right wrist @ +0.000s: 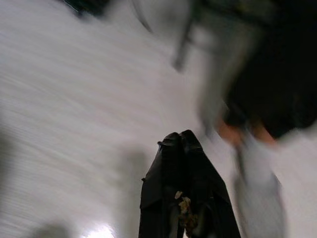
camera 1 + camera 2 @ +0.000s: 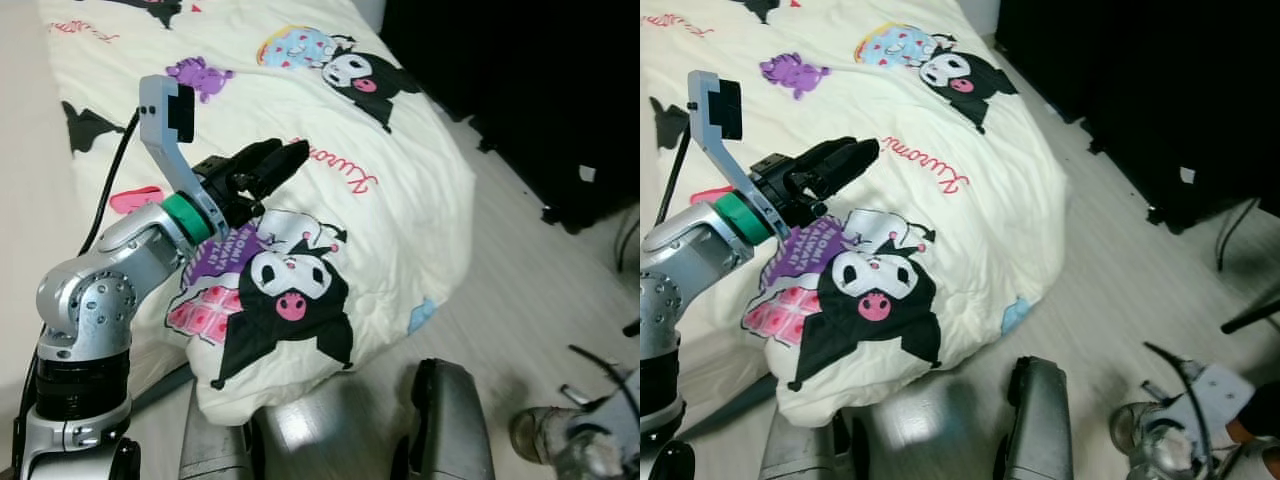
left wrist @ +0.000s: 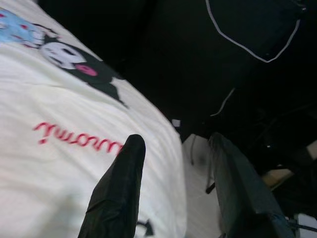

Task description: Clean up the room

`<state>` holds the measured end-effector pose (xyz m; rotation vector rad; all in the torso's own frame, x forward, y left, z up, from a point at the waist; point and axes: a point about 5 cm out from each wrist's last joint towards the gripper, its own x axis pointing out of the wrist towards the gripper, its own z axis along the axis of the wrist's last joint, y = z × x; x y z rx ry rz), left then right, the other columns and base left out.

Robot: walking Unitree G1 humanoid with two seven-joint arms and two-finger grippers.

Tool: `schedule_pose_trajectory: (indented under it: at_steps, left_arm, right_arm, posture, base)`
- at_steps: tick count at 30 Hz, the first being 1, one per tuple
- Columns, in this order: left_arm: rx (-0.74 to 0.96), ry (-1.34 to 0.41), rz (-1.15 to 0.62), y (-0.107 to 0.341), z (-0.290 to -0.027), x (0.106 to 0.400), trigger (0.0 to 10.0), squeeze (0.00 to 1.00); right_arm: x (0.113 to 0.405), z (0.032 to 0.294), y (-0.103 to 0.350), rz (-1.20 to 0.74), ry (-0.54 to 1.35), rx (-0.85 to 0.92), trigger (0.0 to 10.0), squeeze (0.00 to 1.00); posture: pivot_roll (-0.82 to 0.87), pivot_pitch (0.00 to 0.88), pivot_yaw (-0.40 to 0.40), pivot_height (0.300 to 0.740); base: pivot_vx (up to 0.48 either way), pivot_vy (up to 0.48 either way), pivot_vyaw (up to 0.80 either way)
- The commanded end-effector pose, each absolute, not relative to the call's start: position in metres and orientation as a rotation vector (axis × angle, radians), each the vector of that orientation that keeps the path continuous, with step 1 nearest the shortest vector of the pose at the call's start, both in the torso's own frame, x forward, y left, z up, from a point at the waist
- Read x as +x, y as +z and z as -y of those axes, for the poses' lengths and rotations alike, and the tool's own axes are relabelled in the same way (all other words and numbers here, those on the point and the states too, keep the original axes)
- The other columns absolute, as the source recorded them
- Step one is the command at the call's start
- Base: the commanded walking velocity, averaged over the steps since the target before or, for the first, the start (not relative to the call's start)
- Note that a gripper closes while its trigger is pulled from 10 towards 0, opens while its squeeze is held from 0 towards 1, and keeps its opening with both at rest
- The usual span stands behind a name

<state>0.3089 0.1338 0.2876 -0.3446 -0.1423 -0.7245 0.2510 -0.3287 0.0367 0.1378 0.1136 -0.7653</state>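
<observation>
The room's cream cartoon-print blanket (image 2: 330, 150) covers the bed beside pale floor (image 2: 540, 300), left gripper (image 3: 173, 148) unclenched above.

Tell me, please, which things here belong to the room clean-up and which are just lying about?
In the job:
- blanket, cream with cartoon prints, spread on the bed
- left gripper, open, above the blanket
- right gripper, shut, low over the floor

Lying about:
- black furniture
- floor

A bed (image 2: 420, 150) under a cream cartoon-print comforter (image 2: 300, 90) runs from 6 toward 11 o'clock. Pale wood-look flooring (image 2: 520, 290) spreads at 4 o'clock. Dark furniture (image 2: 520, 90) stands in shadow at 1 to 2 o'clock.
</observation>
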Motion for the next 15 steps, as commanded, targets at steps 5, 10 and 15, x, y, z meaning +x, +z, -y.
schedule_pose_trajectory:
  at_steps: [5, 10, 15]
  left_arm:
    - [-0.085, -0.696, 0.109, 0.261, -0.123, 0.305, 10.0, 0.0]
    - [0.172, -0.666, 0.18, 0.249, -0.114, 0.299, 10.0, 0.0]
    - [0.131, -0.59, 0.228, 0.256, -0.117, 0.296, 10.0, 0.0]
  right_arm:
    - [0.311, 0.253, 0.111, 0.273, -0.278, 0.218, 10.0, 0.0]
    - [0.314, 0.224, 0.153, 0.422, -0.145, 0.174, 10.0, 0.0]
    - [0.308, 0.207, 0.153, 0.418, -0.046, 0.138, 10.0, 0.0]
  posture:
    - [0.13, 0.235, 0.023, 0.505]
    - [0.11, 0.199, -0.005, 0.505]
    - [0.1, 0.173, -0.026, 0.52]
  base:
    - [0.0, 0.0, 0.0]
    - [0.0, 0.0, 0.0]
    - [0.0, 0.0, 0.0]
